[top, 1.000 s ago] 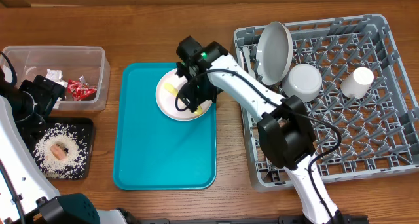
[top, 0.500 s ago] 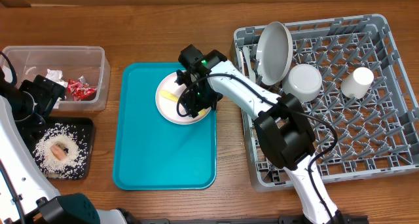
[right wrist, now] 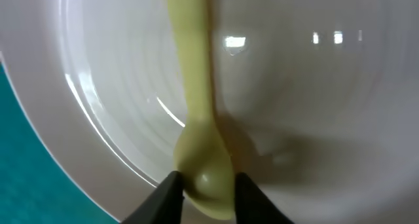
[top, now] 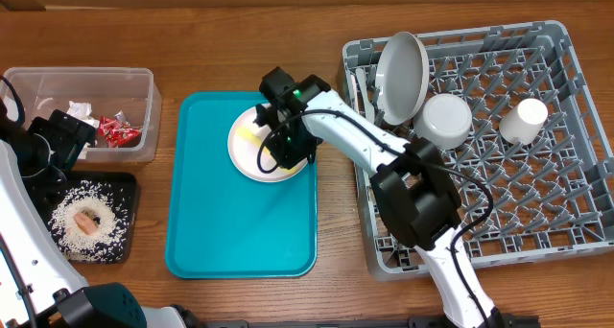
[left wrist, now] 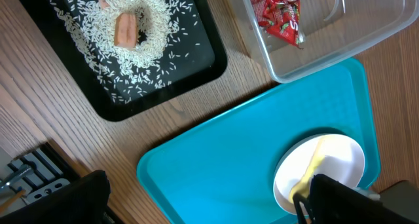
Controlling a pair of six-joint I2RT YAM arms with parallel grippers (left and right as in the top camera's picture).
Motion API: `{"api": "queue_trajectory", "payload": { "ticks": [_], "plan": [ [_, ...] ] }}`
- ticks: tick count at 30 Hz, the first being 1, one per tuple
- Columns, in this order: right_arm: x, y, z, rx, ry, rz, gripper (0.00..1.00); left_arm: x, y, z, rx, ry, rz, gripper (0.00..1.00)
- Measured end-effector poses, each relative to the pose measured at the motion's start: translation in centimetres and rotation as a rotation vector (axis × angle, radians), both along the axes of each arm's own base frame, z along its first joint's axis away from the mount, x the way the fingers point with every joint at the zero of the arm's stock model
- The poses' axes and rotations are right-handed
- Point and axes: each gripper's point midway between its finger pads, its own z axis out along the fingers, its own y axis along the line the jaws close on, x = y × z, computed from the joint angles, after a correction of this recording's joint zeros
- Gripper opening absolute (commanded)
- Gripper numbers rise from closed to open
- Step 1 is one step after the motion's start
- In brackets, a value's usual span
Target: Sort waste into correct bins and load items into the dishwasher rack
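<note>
A yellow utensil (right wrist: 190, 86) lies across the pinkish-white plate (top: 251, 153) on the teal tray (top: 240, 222). My right gripper (right wrist: 206, 185) is down on the plate, its two fingertips pressed against either side of the utensil's rounded end. In the overhead view that gripper (top: 285, 153) covers the plate's right half. My left gripper (left wrist: 203, 204) hangs wide open at the far left, holding nothing. The dishwasher rack (top: 480, 259) at the right holds a grey plate (top: 403, 74), a white bowl (top: 443, 119) and a small white cup (top: 524, 120).
A clear tub (top: 82, 74) with red wrappers (top: 115, 129) stands at the far left. Below it, a black tray (top: 129, 189) holds rice (top: 67, 222) around an orange square (top: 91, 221). The right arm stretches from the rack's front edge across to the tray.
The right gripper has dropped onto the plate and closed its fingers on the yellow utensil's end. The left arm has stayed still.
</note>
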Motion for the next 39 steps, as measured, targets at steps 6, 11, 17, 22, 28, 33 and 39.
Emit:
{"api": "queue_trajectory", "payload": {
  "ticks": [6, 11, 17, 22, 28, 33, 39],
  "plan": [
    [-0.7, 0.6, 0.5, 0.025, 0.020, 0.010, 0.11, 0.0, 0.0, 0.0, 0.000, 0.000, 0.000, 1.00],
    [-1.2, 1.0, 1.2, 0.047, 0.033, 0.015, 0.04, 0.0, 0.0, 0.0, 0.000, 0.000, 0.000, 1.00],
    [-1.2, 1.0, 1.1, 0.045, 0.031, 0.015, 0.04, 0.0, 0.0, 0.0, 0.000, 0.000, 0.000, 1.00],
    [-1.3, 0.8, 1.3, 0.036, 0.040, 0.004, 0.04, 0.0, 0.0, 0.0, 0.000, 0.000, 0.000, 1.00],
    [-0.5, -0.1, 3.3, -0.031, 0.016, -0.042, 0.04, 0.0, 0.0, 0.0, 0.000, 0.000, 0.000, 1.00],
    [2.3, -0.3, 7.7, -0.013, -0.073, -0.112, 0.04, 0.0, 0.0, 0.0, 0.000, 0.000, 0.000, 1.00],
    [5.4, -4.8, 12.5, -0.016, -0.110, -0.240, 0.04, 0.0, 0.0, 0.0, 0.000, 0.000, 0.000, 1.00]
  ]
}}
